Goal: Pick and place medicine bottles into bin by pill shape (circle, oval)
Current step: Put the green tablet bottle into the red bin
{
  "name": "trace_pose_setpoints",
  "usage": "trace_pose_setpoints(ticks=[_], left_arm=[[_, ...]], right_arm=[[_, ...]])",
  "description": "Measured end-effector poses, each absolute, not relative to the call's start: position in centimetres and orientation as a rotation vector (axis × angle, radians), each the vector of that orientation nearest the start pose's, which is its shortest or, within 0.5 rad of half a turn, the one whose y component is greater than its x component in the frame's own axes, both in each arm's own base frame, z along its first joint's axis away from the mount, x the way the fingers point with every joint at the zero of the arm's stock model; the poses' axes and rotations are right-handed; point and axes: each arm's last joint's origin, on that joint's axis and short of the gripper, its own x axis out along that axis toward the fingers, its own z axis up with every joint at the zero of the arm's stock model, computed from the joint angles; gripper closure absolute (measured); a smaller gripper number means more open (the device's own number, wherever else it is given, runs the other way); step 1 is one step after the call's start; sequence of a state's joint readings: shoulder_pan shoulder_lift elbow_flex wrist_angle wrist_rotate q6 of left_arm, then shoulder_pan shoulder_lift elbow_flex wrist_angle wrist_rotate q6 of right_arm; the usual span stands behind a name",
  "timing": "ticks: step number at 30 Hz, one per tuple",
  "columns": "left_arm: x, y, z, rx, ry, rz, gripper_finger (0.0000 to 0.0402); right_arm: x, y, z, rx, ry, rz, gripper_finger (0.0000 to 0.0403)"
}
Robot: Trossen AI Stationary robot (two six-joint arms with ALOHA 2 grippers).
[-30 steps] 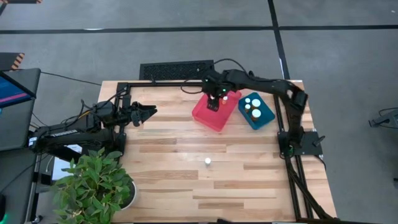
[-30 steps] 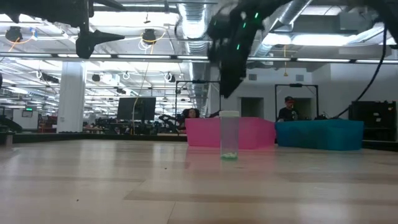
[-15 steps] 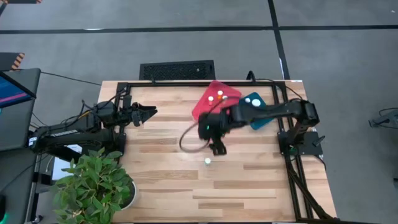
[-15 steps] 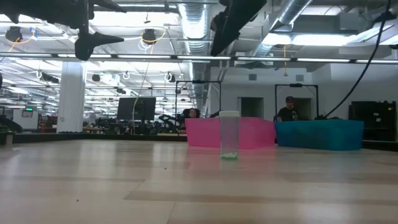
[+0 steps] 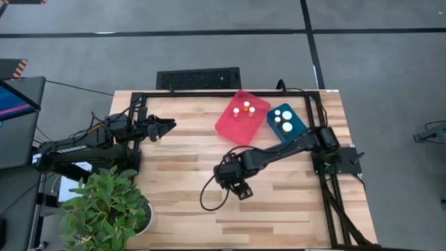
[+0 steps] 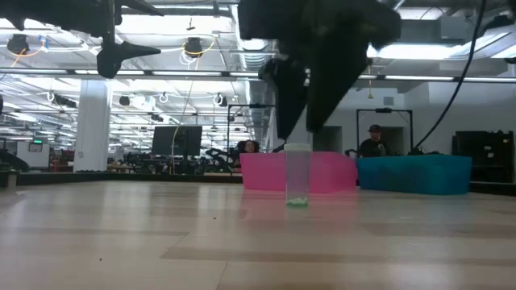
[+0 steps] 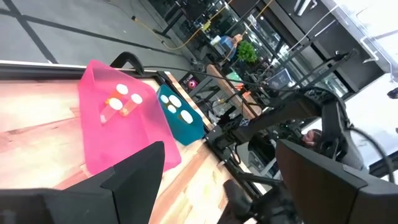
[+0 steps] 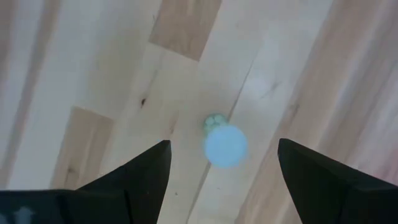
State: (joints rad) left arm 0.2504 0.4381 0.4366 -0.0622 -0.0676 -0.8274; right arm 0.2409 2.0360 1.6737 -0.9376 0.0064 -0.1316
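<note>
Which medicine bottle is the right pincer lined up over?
The lone clear bottle standing on the bare table, directly beneath the open right pincer. All the others already sit in the pink bin and teal bin.

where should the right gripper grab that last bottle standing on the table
Probably from straight above, fingers closing on the sides just below the cap. The bottle stands upright and alone on the wooden table, a narrow clear cylinder with a white cap, so its round wall gives two opposite faces. The right gripper hangs open right over it, the cap showing between its fingers.
</note>
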Motion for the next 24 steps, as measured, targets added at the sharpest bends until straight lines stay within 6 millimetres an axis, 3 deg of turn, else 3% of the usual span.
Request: trace_pose_setpoints(ticks=[5,15,24], left_arm=[[11.8,3.2,26.9,-0.83,-0.072,0.326,0.0101],[11.8,3.2,26.9,-0.83,-0.072,0.325,0.0101],[11.8,3.2,26.9,-0.831,-0.063,0.306,0.0101]], right_arm=[[40.8,9.7,19.8,-0.256,1.326,0.272,0.0099],[41.2,9.8,19.9,-0.242,1.283,0.265,0.0125],[40.8,9.6,18.6,-0.236,1.318,0.266,0.0135]])
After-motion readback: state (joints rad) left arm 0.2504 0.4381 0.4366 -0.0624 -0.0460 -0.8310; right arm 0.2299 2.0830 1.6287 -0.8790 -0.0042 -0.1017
